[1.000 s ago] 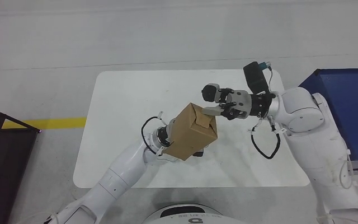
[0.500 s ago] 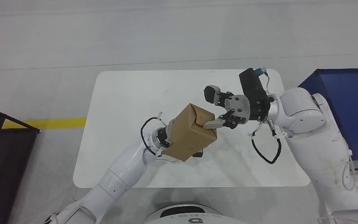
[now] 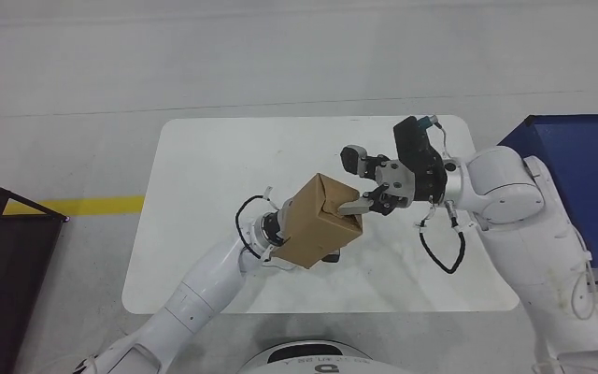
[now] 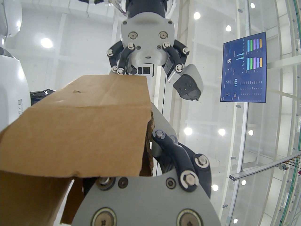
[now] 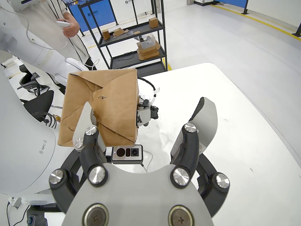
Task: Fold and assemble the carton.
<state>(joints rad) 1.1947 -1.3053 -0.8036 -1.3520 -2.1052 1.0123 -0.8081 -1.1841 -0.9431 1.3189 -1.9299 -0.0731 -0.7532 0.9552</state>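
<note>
"Two grippers on one carton [image 3: 322, 220] — why?"

"My left gripper [image 4: 141, 147] is clamped on it and holds it above the white table [image 3: 215, 168], end turned to my right gripper [image 3: 360, 182]. That one is spread open — one finger [image 5: 81, 123] touches the folded end flap [image 5: 112, 109], I think to press it."

I read the carton [image 3: 322, 222] as plain brown cardboard with no print, against the white tabletop [image 3: 215, 187]. The right gripper [image 3: 353, 181] has pale grey fingers [image 5: 204, 118] on black links, with dark dimpled pads. Around the tabletop the floor [image 3: 280, 56] is light grey with a yellow stripe [image 3: 93, 204]. A blue bin [image 3: 561, 140] stands beside the tabletop.
</note>
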